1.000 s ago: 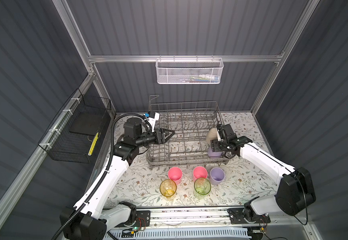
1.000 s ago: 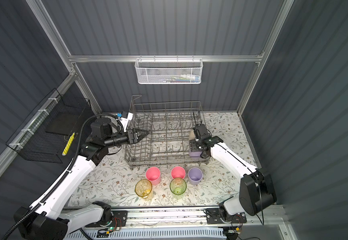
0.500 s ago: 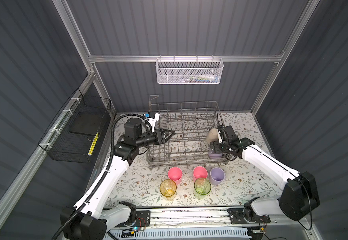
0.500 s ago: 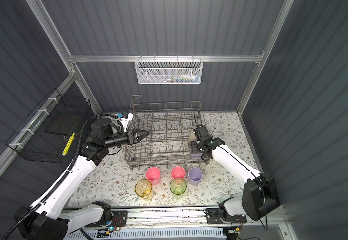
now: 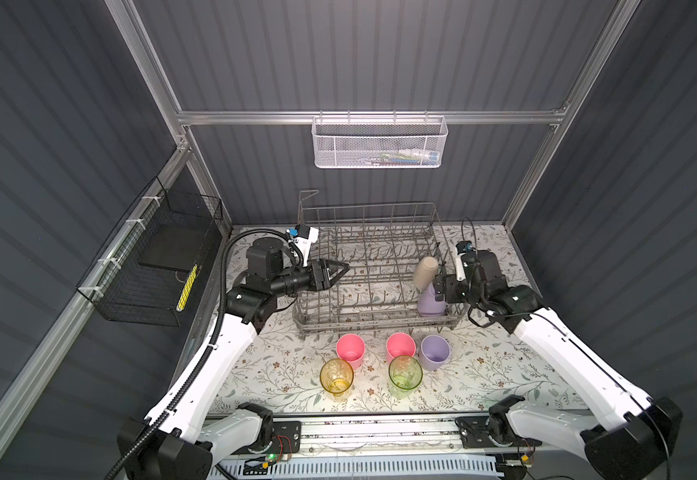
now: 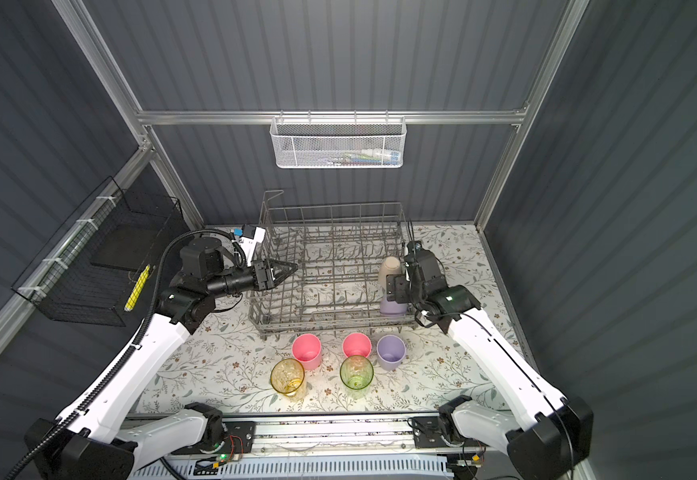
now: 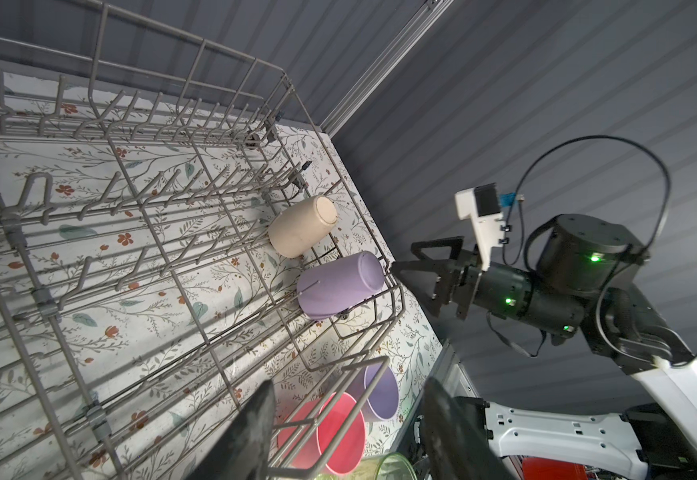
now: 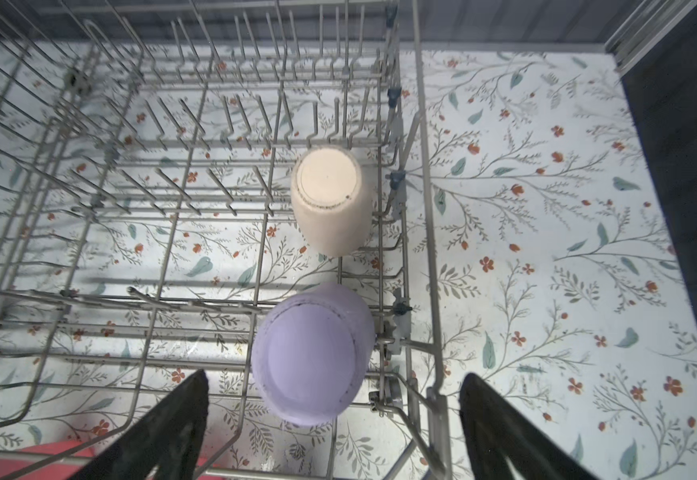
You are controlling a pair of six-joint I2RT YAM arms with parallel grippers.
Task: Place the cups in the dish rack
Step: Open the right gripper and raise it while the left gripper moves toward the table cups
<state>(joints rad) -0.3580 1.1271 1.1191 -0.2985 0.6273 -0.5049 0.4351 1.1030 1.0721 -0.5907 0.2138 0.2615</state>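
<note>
Since five cups stand upright, mouths up, along the front edge of the bench (image 5: 505, 374), the next pick is judged to come from that cluster.

- Front row: yellow cup (image 5: 337, 376), green cup (image 5: 405, 374).
- Just behind: pink cup (image 5: 350, 349), second pink cup (image 5: 400, 345), and loose lilac cup (image 5: 434, 352) toward the right edge.
- Beyond them: dish rack (image 5: 359, 328). Its right end holds the racked lilac cup (image 5: 430, 305) in the front corner and the beige cup (image 5: 425, 272) behind it, both mouth-down.
- Right gripper (image 5: 439, 291): above the racked lilac cup, jaws spread wide, touching nothing.
- Left gripper (image 5: 340, 270): over the rack's left end, jaws part-spread, empty.

Key relation: the loose lilac cup lies below the right gripper, toward the front edge, so that arm is nearer. The left arm is nearer the yellow cup. All axes are vertical, so each cup likely needs inverting.
</note>
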